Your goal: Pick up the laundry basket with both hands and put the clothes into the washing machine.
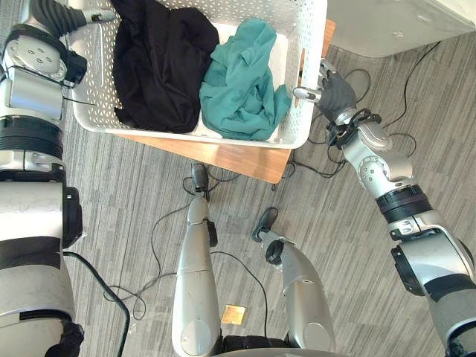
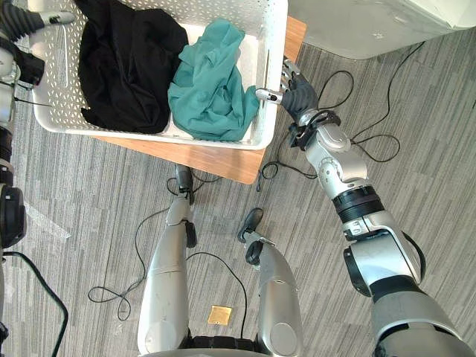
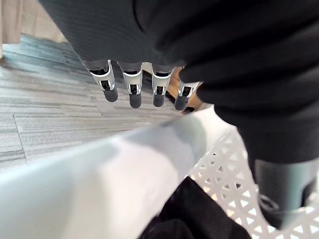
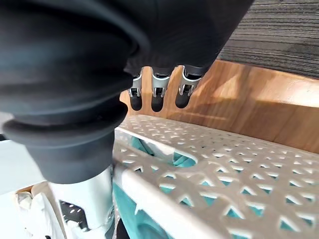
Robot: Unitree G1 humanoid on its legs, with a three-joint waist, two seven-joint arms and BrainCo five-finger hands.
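A white perforated laundry basket [image 1: 186, 134] stands on a small wooden table [image 1: 230, 158]. Inside lie a black garment [image 1: 160, 63] on the left and a teal garment [image 1: 242, 82] on the right. My left hand [image 1: 71, 15] is at the basket's left rim [image 3: 124, 159]: its fingers [image 3: 132, 87] hang straight outside the rim and the thumb [image 3: 284, 199] is inside by the black garment [image 3: 194, 214]. At the right wall my right hand [image 1: 335, 91] straddles the rim [image 4: 209, 154], its fingers [image 4: 155, 92] relaxed outside and its thumb over the rim. Both hands are open.
A pale grey-white appliance [image 1: 394, 26] stands on the floor beyond the table's right corner. The table's front edge juts out a little past the basket. Grey striped carpet [image 1: 335, 245] lies all around the table.
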